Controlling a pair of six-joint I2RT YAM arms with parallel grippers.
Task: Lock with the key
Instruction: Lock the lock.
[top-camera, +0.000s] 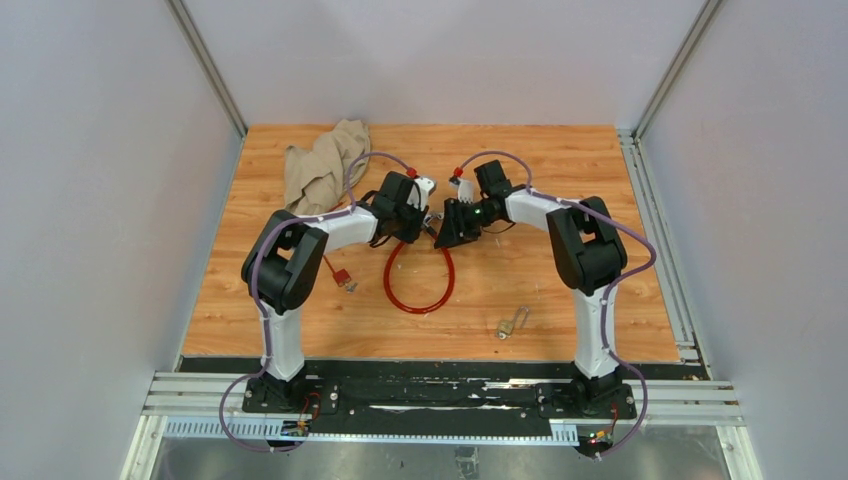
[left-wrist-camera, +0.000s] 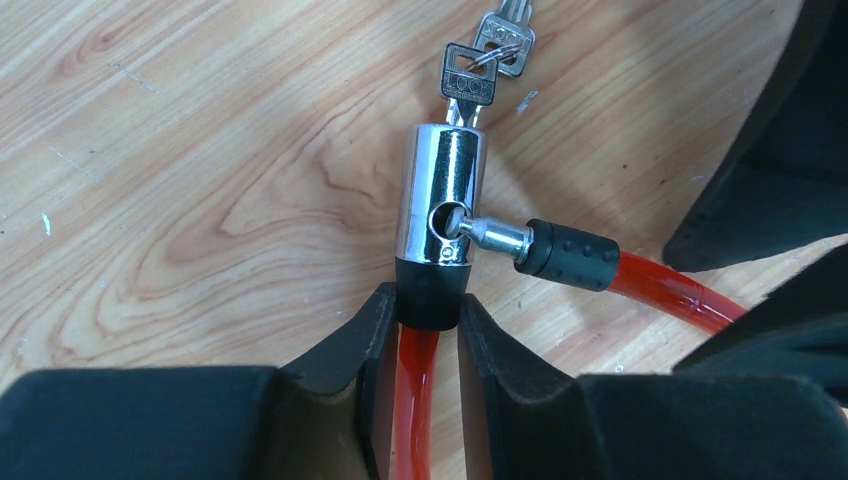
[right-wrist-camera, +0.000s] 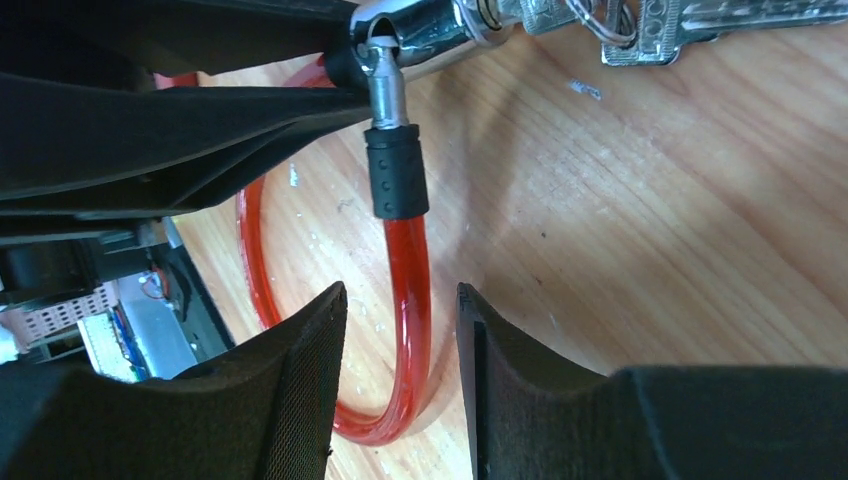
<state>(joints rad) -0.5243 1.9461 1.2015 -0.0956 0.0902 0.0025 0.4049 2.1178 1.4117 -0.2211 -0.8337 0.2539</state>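
Note:
The chrome lock cylinder (left-wrist-camera: 440, 195) of the red cable (left-wrist-camera: 670, 288) is held above the wood. My left gripper (left-wrist-camera: 428, 300) is shut on its black collar (left-wrist-camera: 430, 295). The small silver key (left-wrist-camera: 468, 78) sits in the cylinder's far end, and a spare key (left-wrist-camera: 503, 38) hangs on its ring. The cable's metal pin (left-wrist-camera: 492, 235), with its black sleeve (left-wrist-camera: 570, 255), enters the cylinder's side hole. My right gripper (right-wrist-camera: 400, 292) is open and straddles the red cable (right-wrist-camera: 410, 270) just below the sleeve (right-wrist-camera: 396, 170), with a gap on each side. In the top view both grippers (top-camera: 432, 220) meet above the cable loop (top-camera: 420, 300).
A beige cloth (top-camera: 320, 170) lies at the back left. A short red loop with a tag (top-camera: 338, 272) rests by the left arm. A small brass padlock (top-camera: 510, 325) sits near the front right. Grey walls enclose the wooden tabletop (top-camera: 560, 170).

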